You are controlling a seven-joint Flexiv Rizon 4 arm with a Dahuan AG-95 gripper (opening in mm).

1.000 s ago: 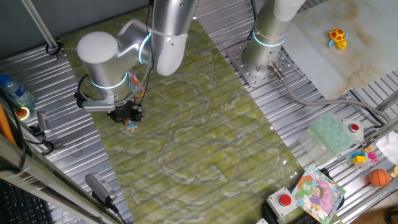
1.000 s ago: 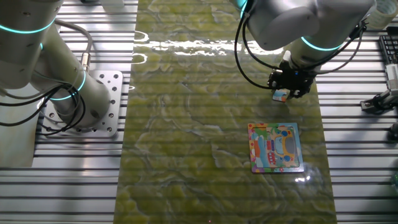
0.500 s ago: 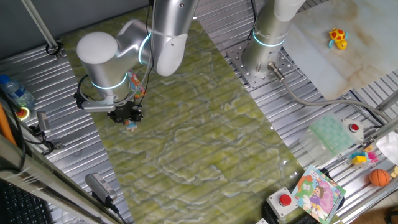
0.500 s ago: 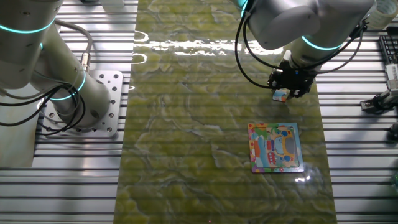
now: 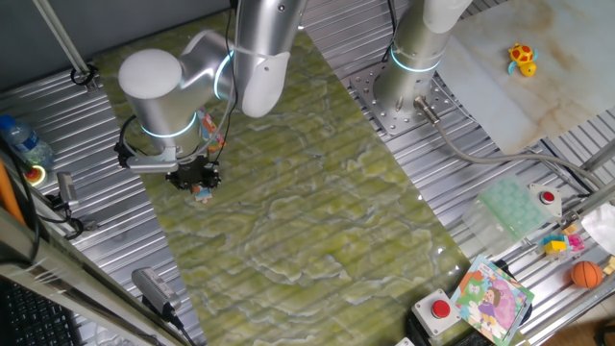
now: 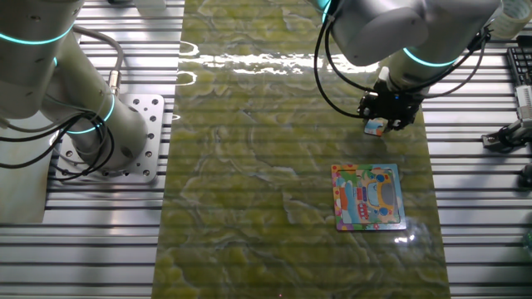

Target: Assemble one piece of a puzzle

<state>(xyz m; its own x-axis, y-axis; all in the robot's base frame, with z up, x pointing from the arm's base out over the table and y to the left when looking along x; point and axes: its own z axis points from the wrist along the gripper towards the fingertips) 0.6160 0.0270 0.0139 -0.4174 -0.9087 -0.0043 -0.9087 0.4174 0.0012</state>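
Observation:
My gripper (image 6: pixel 378 124) hangs over the green mat near its right edge, shut on the piece (image 6: pixel 376 127), a tiny light-blue and orange bit held between the black fingers. In one fixed view the gripper (image 5: pixel 200 191) is at the mat's left edge with the piece (image 5: pixel 202 194) under it. The puzzle (image 6: pixel 369 196), a small square board with a light-blue border and a colourful picture, lies flat on the mat below the gripper, apart from it. The puzzle is mostly hidden in the view from the other side.
A second arm's base (image 6: pixel 108 137) stands on the metal table at the left. A larger colourful board with a purple figure (image 5: pixel 492 297), a red button box (image 5: pixel 439 312), an orange ball (image 5: pixel 585 275) and a yellow toy (image 5: pixel 522 58) lie off the mat.

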